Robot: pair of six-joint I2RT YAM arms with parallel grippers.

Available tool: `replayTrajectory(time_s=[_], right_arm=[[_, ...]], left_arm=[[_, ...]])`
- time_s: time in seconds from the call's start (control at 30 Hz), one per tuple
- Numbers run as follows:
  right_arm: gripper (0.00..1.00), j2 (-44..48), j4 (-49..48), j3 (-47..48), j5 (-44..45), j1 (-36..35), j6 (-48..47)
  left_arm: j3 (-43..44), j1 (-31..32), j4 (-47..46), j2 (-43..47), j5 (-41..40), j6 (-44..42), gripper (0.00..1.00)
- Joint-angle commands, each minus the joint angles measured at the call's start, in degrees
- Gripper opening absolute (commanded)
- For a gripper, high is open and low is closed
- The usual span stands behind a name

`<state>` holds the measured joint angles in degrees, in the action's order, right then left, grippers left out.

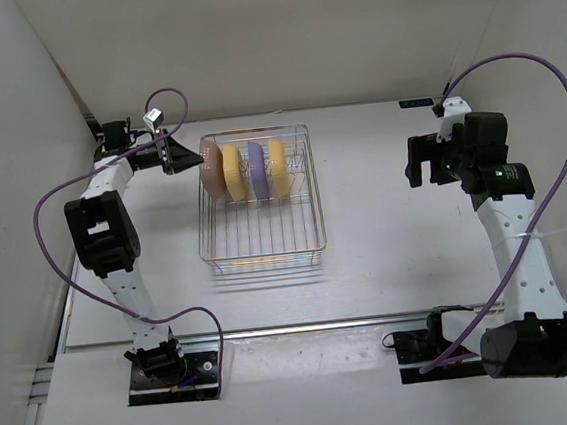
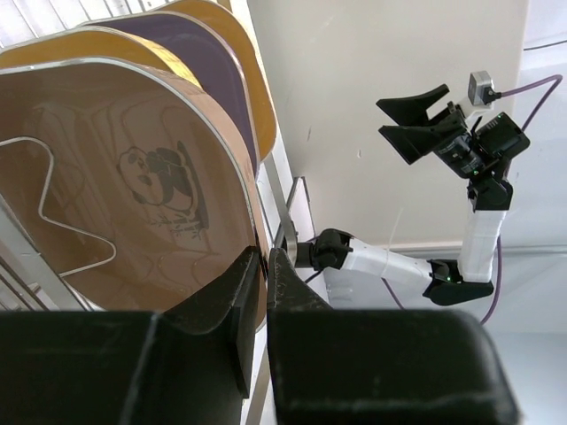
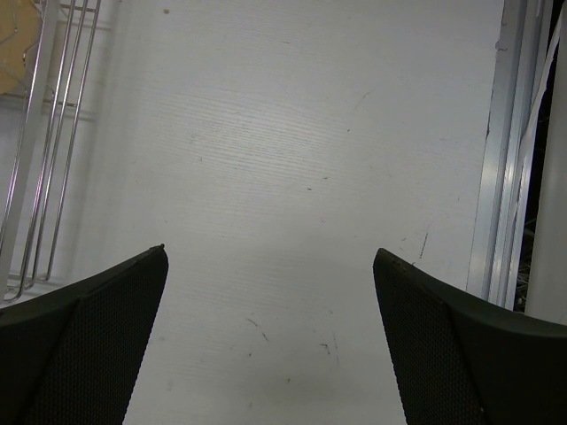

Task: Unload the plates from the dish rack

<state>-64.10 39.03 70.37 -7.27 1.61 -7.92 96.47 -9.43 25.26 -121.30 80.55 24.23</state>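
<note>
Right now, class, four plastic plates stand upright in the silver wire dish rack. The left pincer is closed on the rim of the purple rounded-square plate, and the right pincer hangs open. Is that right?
Not quite. The left pincer is closed on the rim of the tan-pink rounded-square plastic plate, not the purple plate, as the left wrist view shows. The rest holds.

We counted one tan-pink plate [image 1: 210, 165], two yellow plates [image 1: 232, 173] and one purple plate [image 1: 256, 168], four in all, and one dish rack [image 1: 263, 245]. We counted two pincers: one left pincer [image 1: 190, 159], one right pincer [image 1: 415, 165].
</note>
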Motion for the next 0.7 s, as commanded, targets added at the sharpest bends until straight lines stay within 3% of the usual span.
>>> replayTrajectory(time_s=[0.0, 0.67], right_arm=[[1.0, 0.7, -1.2, -0.1, -0.6, 0.2, -0.5], [1.0, 0.7, -1.2, -0.6, -1.6, 0.2, -0.5]], left_arm=[[0.7, -0.8, -0.6, 6.1, 4.1, 0.0, 0.11], [3.1, -2.3, 6.2, 7.3, 3.9, -2.7, 0.11]])
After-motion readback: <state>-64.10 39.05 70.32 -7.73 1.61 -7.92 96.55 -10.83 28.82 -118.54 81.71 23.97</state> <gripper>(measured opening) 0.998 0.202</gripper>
